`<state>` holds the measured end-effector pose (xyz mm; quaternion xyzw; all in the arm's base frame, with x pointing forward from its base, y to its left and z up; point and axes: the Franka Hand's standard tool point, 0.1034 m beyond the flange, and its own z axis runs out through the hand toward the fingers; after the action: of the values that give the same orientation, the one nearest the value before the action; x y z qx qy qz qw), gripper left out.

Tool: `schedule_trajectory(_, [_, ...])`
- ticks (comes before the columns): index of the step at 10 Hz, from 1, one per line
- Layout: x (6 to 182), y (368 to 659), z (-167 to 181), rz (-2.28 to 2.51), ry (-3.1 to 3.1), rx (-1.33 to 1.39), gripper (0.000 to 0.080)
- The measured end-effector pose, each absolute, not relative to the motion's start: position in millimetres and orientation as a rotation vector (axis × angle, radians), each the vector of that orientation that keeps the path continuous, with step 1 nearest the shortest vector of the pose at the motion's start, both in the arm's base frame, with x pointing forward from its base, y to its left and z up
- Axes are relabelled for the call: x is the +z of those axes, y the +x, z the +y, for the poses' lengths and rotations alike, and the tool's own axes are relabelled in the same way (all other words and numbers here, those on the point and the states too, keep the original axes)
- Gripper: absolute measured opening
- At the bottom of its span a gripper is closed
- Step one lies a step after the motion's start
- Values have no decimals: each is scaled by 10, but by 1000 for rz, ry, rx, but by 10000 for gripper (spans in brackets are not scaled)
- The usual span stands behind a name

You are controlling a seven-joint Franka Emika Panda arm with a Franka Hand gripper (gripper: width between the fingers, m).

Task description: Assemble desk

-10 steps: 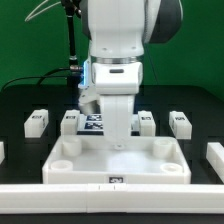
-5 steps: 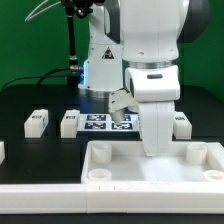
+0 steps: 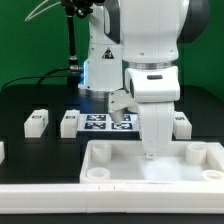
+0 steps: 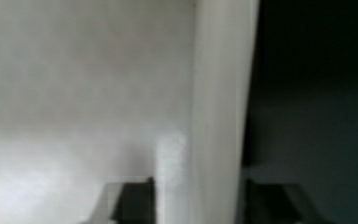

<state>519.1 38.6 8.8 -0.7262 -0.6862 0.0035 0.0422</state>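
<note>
The desk's white tabletop (image 3: 125, 165) lies upside down at the front, towards the exterior view's right, with round corner sockets (image 3: 100, 151). My gripper (image 3: 152, 150) reaches straight down onto its back rim. In the wrist view the white rim (image 4: 202, 120) runs between my two dark fingers (image 4: 137, 205), and the gripper (image 4: 199, 205) is opening. White tagged legs (image 3: 36, 121) (image 3: 70, 122) (image 3: 181, 122) lie in a row behind. Any fourth leg is hidden behind my arm.
The marker board (image 3: 97, 124) lies between the legs, behind the tabletop. A long white bar (image 3: 50, 190) runs along the table's front edge. A small white block (image 3: 2, 150) sits at the exterior view's left edge. A black post (image 3: 72, 40) stands at the back.
Between one second and half a second ago my gripper slid the tabletop towards the exterior view's right, still shut on its rim. Since then nothing has visibly moved.
</note>
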Motion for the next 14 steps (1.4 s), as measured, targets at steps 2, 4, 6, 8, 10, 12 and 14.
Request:
schedule_trajectory(2, [85, 5189, 384, -2099, -2222, 11, 543])
schedule_trajectory(4, [83, 5188, 383, -2098, -2222, 12, 627])
schedule_trajectory(6, [81, 5186, 381, -2098, -2222, 12, 643])
schedule_trajectory(8, [79, 5185, 378, -2097, -2223, 12, 649])
schedule_trajectory(10, [100, 5196, 378, -2097, -2226, 10, 649])
schedule_trajectory(12, [389, 5217, 465, -1993, -2365, -5, 649])
schedule_trajectory(14, [477, 5165, 577, -1875, -2469, -3, 649])
